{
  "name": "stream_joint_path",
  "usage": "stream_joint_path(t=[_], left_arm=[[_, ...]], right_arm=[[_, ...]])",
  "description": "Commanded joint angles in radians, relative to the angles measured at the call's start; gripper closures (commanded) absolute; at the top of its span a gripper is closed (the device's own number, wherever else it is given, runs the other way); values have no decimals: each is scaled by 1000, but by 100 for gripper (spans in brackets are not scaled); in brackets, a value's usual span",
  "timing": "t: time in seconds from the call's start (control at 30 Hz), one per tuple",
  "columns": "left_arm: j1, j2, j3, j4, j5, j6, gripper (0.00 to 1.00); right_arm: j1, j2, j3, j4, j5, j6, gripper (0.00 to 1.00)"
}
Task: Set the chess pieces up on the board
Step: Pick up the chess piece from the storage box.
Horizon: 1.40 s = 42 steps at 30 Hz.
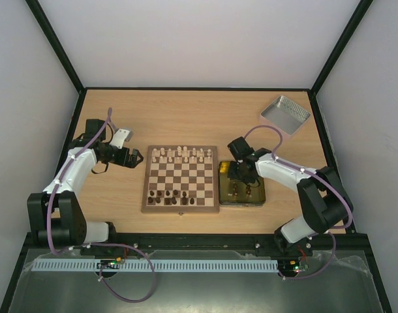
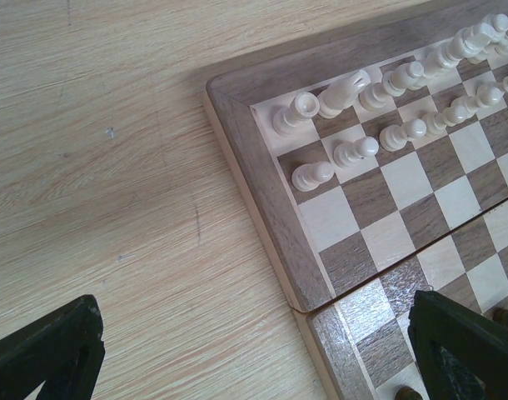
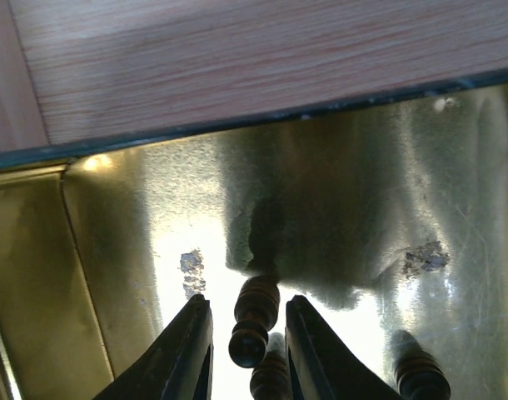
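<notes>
The board lies at the table's middle, with cream pieces along its far rows and dark pieces along its near rows. My left gripper is open and empty, hovering just off the board's left edge. In the left wrist view it spans the board's border, with cream pieces ahead. My right gripper reaches down into the yellow tin. In the right wrist view its fingers stand open on either side of a dark piece, with a small gap each side.
More dark pieces lie on the tin's floor beside the right fingers. A silver lid sits at the table's far right corner. Black frame walls close in the table.
</notes>
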Motion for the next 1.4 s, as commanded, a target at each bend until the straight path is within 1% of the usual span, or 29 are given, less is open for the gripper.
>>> stream_joint_path(t=[0.0, 0.13, 0.3, 0.47, 0.7, 0.93, 1.37], left_arm=[[-2, -1, -3, -1, 7, -7, 1], [-2, -2, -3, -2, 6, -7, 1], [-2, -7, -4, -1, 6, -7, 1], [-2, -3, -3, -2, 8, -6, 1], [-2, -5, -3, -2, 10, -3, 1], [-2, -7, -3, -2, 11, -2, 1], [-2, -18, -8, 0, 7, -6, 1]], right_arm=[[-3, 21, -23, 18, 11, -13, 77], [-4, 50, -3, 14, 20, -29, 77], [-4, 71, 14, 11, 27, -34, 82], [-4, 80, 44, -5, 48, -42, 83], [-5, 74, 65, -28, 64, -45, 88], [-4, 50, 72, -65, 98, -54, 88], [-5, 57, 80, -64, 83, -52, 87]])
